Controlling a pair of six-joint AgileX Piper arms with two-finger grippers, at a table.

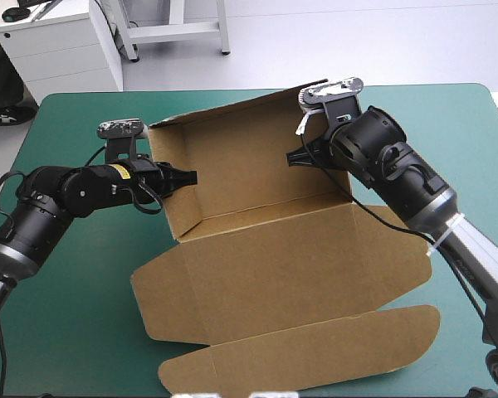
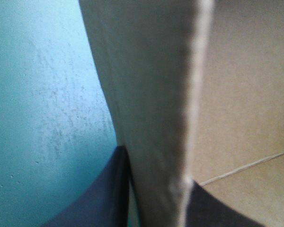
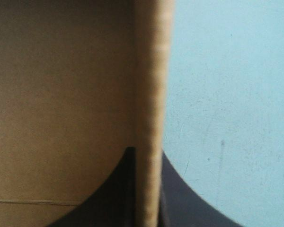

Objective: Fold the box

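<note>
A table with a teal-green cover [image 1: 66, 332] fills the scene. Beyond its far edge lie pale grey floor [image 1: 357, 41], a white cabinet [image 1: 58, 46] at far left, and a white metal frame [image 1: 170, 33].

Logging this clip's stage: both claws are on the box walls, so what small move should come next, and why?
Probably lower the held-up box onto the table: the left claw and right claw each pinch an upright side wall of the box, while its lid lies flat.

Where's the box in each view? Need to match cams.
High view: box mid-table, far walls raised, lid flat toward the near edge.
Left wrist view: raised wall clamped in left gripper.
Right wrist view: opposite wall clamped in right gripper.
Shared landmark: teal-green cover beside each wall.
</note>
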